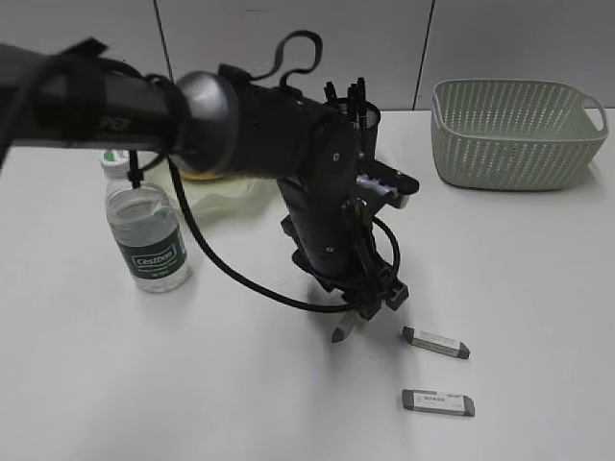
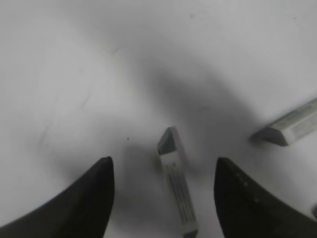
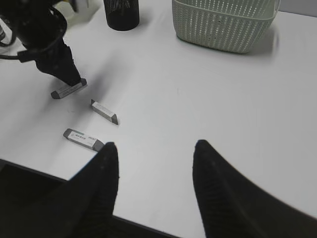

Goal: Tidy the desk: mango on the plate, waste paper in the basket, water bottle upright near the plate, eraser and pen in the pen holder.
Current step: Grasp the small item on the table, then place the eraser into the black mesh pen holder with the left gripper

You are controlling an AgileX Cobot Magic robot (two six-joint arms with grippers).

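My left gripper [image 1: 366, 305] points down at the desk [image 1: 240, 403], open, with its jaws [image 2: 163, 166] on either side of a grey-white eraser [image 2: 177, 186] that lies flat; its end [image 1: 342, 332] shows under the gripper. Two more erasers [image 1: 435, 342] [image 1: 437, 402] lie to the right. The water bottle [image 1: 146, 235] stands upright beside the pale green plate [image 1: 223, 199], where a strip of yellow mango [image 1: 199, 176] shows behind the arm. The pen holder [image 1: 365, 117] holds pens. My right gripper [image 3: 154, 161] is open and empty over bare desk. The waste paper is not in view.
The green basket [image 1: 519, 130] stands at the back right, its inside hidden. In the right wrist view the three erasers [image 3: 69, 89] [image 3: 104, 111] [image 3: 83, 139] lie in a cluster, with the pen holder [image 3: 121, 15] and basket [image 3: 223, 22] beyond. The desk's front edge is under my right gripper.
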